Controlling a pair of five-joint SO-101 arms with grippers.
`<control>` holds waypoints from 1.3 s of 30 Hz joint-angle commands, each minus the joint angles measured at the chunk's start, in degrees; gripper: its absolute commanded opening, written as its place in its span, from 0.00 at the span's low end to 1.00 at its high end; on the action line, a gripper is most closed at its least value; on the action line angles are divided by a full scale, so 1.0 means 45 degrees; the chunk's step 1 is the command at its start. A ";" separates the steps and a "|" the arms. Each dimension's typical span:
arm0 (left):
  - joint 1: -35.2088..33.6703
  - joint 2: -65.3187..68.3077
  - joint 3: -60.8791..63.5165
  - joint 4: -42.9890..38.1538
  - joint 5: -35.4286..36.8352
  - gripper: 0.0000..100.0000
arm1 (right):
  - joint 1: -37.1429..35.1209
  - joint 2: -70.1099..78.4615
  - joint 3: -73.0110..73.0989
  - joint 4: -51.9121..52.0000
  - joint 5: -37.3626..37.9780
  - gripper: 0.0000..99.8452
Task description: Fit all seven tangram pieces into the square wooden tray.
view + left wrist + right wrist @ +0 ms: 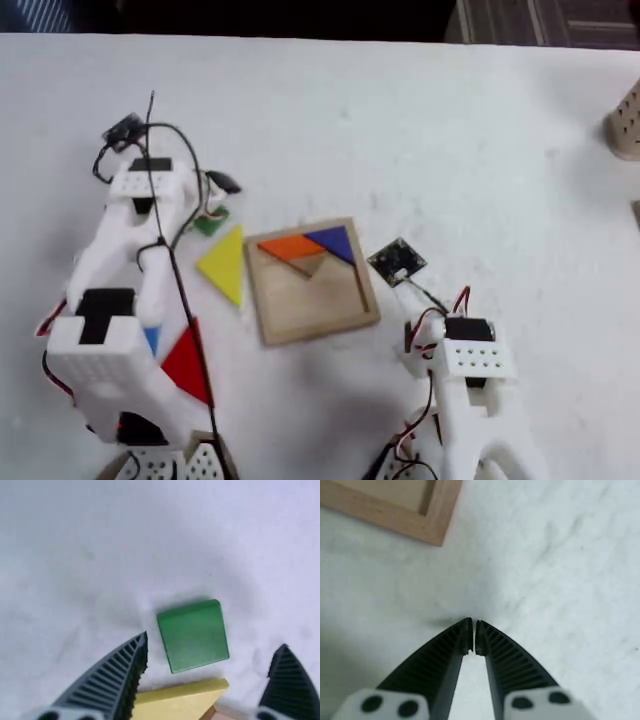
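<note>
Green square [193, 635] lies between the left gripper's [212, 646] spread jaws, likely for pickup; right gripper [473, 630] rests clenched, empty, beside the tray [442, 510].

Table [420, 130] carries tray [268, 328], yellow triangle [226, 264], red triangle [187, 365], perhaps blue piece [151, 340].

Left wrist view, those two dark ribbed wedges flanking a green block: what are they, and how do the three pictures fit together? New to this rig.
Those wedges are the left claw, filmed from that arm's wrist. It is open over the green square, holding nothing; the yellow triangle lies close by. The right wrist view shows the right claw shut and empty, near the wooden tray's corner. The high view looks down from overhead: the tray holds an orange piece and a blue triangle.
</note>
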 commanded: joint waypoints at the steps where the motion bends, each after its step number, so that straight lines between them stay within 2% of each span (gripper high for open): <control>1: -0.0342 -0.0088 -0.0156 -0.0254 0.0195 0.36 | -0.0107 -0.0205 -0.0039 -0.0147 0.0156 0.02; 8: 0.0049 0.0576 -0.0274 -0.0215 0.0195 0.36 | -0.0107 -0.0205 -0.0039 -0.0147 0.0156 0.02; 17: 0.0166 0.2413 -0.3009 0.1700 0.0195 0.35 | -0.0107 -0.0205 -0.0039 -0.0147 0.0156 0.02; 19: 0.0166 0.2589 -0.3341 0.2071 0.0195 0.30 | -0.0107 -0.0205 -0.0039 -0.0147 0.0156 0.02; 22: 0.0166 0.2667 -0.3516 0.2325 0.0059 0.15 | -0.0107 -0.0205 -0.0039 -0.0147 0.0156 0.02; 25: 0.0186 0.2647 -0.3536 0.2325 -0.0762 0.03 | -0.0107 -0.0205 -0.0039 -0.0166 0.0156 0.02; 34: 0.0498 0.2510 -0.3575 0.2344 -0.1016 0.03 | -0.0127 -0.0205 -0.0039 -0.0166 0.0156 0.02; 39: 0.0518 0.1162 -0.3438 0.2774 -0.1543 0.03 | -0.0127 -0.0205 -0.0039 -0.0166 0.0156 0.02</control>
